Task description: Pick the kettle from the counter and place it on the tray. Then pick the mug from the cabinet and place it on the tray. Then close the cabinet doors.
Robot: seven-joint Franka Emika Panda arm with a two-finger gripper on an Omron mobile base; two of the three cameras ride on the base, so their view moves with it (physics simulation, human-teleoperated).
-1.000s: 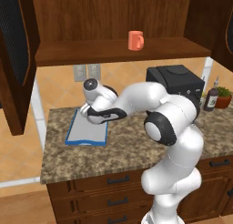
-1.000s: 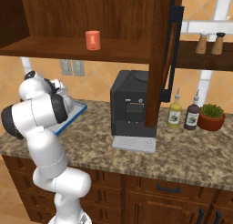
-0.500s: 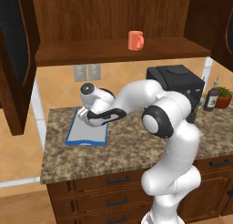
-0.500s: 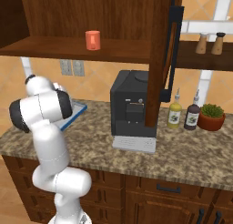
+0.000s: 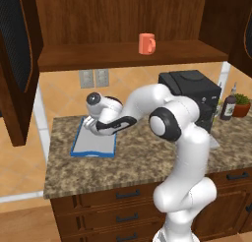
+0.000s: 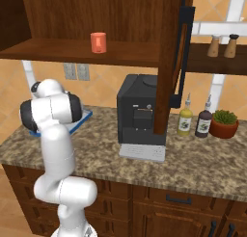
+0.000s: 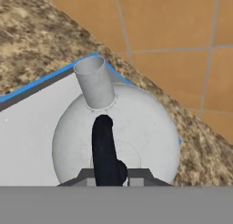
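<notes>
The silver-grey kettle (image 7: 145, 123) hangs under my gripper (image 7: 109, 175), which is shut on its black arched handle, spout pointing away from the hand. It sits over a far corner of the blue-rimmed tray (image 7: 27, 123), partly overlapping the rim; whether it touches the tray I cannot tell. In the left base view my gripper (image 5: 91, 125) is low over the tray (image 5: 93, 143) on the granite counter (image 5: 133, 160). The orange-red mug (image 5: 146, 43) stands upright on the cabinet shelf (image 5: 88, 56), also seen as the mug (image 6: 98, 42). Both cabinet doors (image 5: 15, 64) stand open.
A black coffee machine (image 6: 141, 113) stands on the counter right of the arm, behind the open right door (image 6: 174, 62). Two bottles (image 6: 185, 121) and a potted plant (image 6: 224, 123) are farther right. A tiled wall with outlets (image 5: 93, 78) is behind the tray.
The hand has moved a little left and lower over the tray with the kettle in it. The mug and the doors have not moved.
</notes>
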